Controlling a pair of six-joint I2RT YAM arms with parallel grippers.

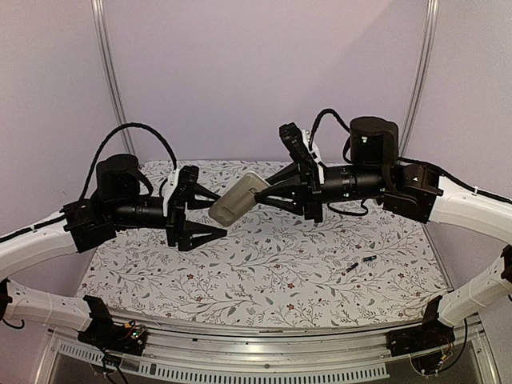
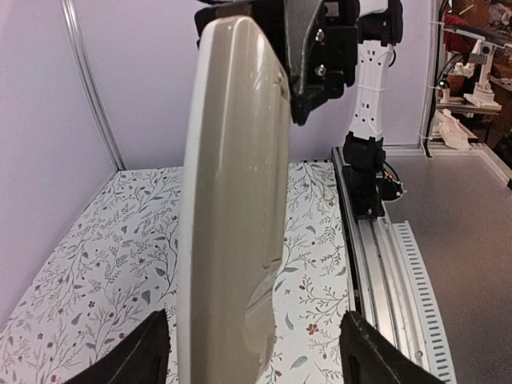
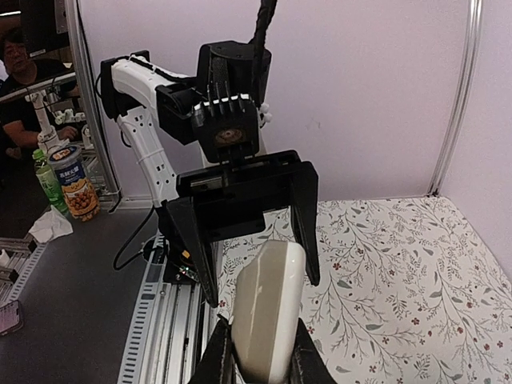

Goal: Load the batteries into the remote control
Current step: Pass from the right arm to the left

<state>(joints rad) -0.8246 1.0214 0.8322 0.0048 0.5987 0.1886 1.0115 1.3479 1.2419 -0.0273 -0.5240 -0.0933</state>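
From above, your right gripper (image 1: 262, 197) clamps the remote control (image 1: 234, 202) in mid-air, and the batteries (image 1: 361, 262) lie on the table (image 1: 240, 272). Your left wrist view shows the left gripper (image 2: 252, 352) spread wide around the remote. Your right wrist view shows the fingers (image 3: 220, 356) pinching its end.

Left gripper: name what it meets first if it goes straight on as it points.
The remote control, held aloft by the right gripper. It stands right ahead, seemingly between the left gripper's open fingers; depth is unclear.
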